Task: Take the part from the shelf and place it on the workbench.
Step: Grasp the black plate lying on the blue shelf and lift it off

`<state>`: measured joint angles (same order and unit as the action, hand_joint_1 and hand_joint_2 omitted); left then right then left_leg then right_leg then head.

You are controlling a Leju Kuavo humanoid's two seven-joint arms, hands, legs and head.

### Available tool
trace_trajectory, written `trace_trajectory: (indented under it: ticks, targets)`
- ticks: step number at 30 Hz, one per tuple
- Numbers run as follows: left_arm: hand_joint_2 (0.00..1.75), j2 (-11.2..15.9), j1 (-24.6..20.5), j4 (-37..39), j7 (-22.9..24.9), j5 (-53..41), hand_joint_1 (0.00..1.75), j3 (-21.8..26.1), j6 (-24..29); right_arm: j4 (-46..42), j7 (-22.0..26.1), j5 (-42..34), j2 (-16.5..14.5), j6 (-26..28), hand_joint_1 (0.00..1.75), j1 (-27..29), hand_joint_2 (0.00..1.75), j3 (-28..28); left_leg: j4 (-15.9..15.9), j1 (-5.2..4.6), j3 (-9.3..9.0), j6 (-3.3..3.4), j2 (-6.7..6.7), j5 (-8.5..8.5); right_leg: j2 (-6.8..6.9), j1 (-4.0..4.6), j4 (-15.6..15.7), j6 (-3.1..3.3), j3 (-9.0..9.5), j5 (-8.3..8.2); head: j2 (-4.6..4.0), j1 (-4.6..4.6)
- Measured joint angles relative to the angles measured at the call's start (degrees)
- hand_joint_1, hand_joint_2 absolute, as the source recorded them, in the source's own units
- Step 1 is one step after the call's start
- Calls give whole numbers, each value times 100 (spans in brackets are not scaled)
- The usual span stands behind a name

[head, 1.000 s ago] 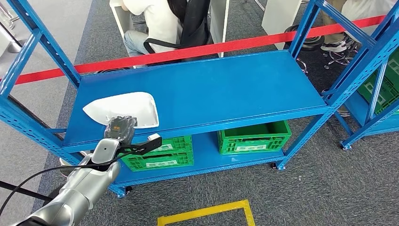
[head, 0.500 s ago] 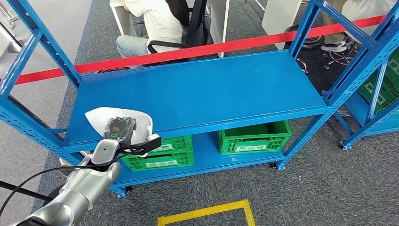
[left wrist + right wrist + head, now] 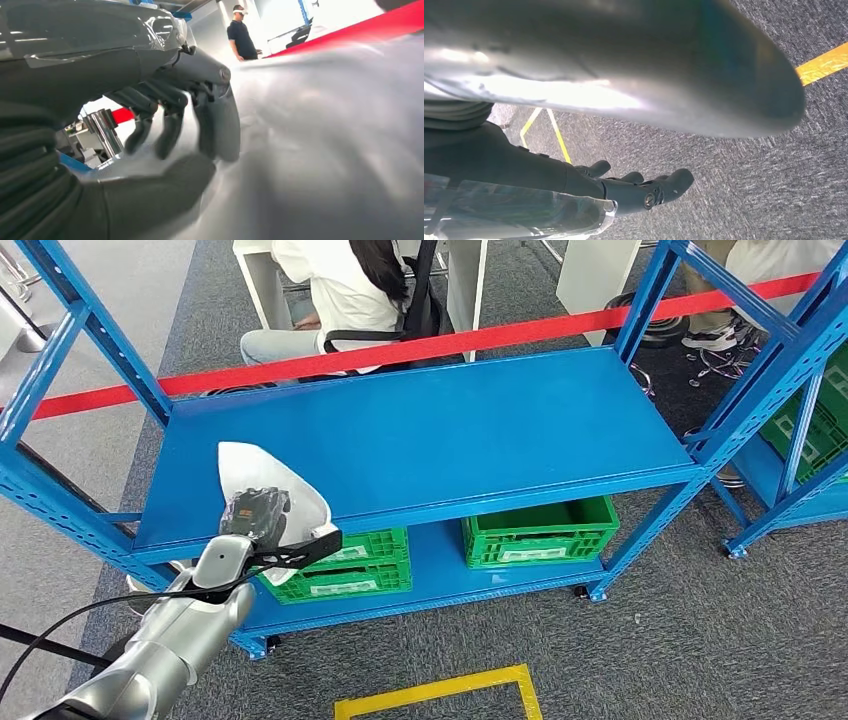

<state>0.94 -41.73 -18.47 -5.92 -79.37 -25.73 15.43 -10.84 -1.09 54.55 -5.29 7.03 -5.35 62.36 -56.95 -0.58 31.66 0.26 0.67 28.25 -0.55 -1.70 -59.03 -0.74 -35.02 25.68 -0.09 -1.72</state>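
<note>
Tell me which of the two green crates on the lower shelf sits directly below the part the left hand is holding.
The left-hand green crate, under the white part gripped by the left hand. The other green crate stands off to the right, under bare shelf.

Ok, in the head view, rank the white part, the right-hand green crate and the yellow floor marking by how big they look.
1. Right-hand green crate looks largest, though the shelf hides its back.
2. White part, partly covered by the left robot hand.
3. Yellow floor marking. It is cut off at the picture's edge, so its rank is unsure.
</note>
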Motion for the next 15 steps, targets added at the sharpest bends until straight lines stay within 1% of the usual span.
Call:
trace_trajectory:
  ticks: [9, 15]
  targets:
    - [175, -2, -51, -4, 2, 24, 0, 76, 42, 0, -3, 8, 2, -28, 0, 0, 0, -1, 0, 0, -4, 0, 0, 0, 0, 0, 0, 0, 4, 0, 0, -1]
    - [175, 1, -88, -4, 97, -4, 0, 98, 121, 0, -2, 39, 2, -48, 0, 0, 0, -1, 0, 0, -7, 0, 0, 0, 0, 0, 0, 0, 9, 0, 0, 0]
